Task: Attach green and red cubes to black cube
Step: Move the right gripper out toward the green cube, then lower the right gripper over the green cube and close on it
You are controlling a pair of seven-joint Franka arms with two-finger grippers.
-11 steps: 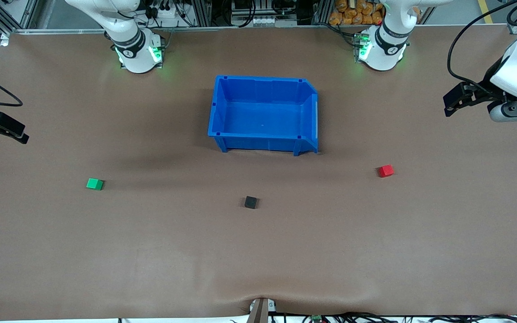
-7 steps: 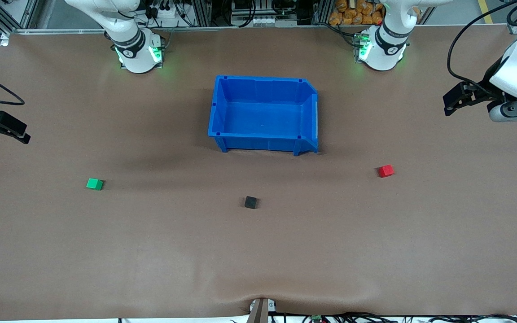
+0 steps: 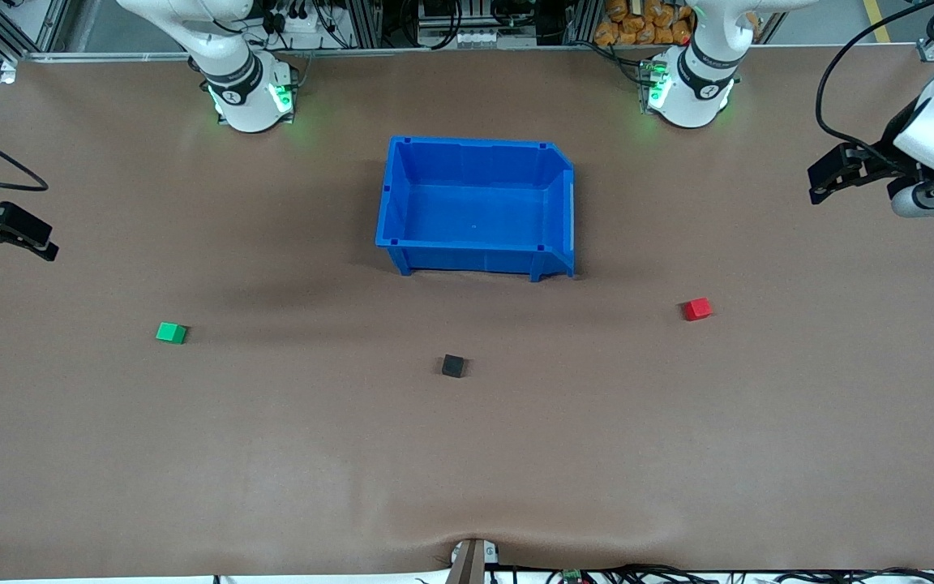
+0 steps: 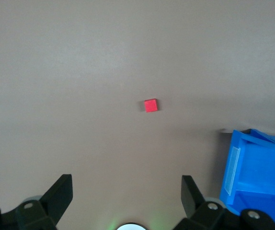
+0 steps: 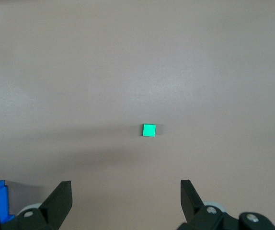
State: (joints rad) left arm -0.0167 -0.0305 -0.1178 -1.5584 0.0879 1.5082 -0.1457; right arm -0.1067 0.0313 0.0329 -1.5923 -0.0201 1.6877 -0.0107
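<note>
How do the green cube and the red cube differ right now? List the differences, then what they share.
The green cube is bright green; the red cube is bright red. The green cube lies toward the right arm's end of the table, the red cube toward the left arm's end. The green cube sits slightly nearer the front camera than the red cube. Both look the same size, rest alone on the table, apart from the black cube, and are untouched.

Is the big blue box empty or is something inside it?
Empty. The front view shows only the bare blue floor inside the blue box. The green cube, red cube and black cube all sit on the table outside it.
</note>
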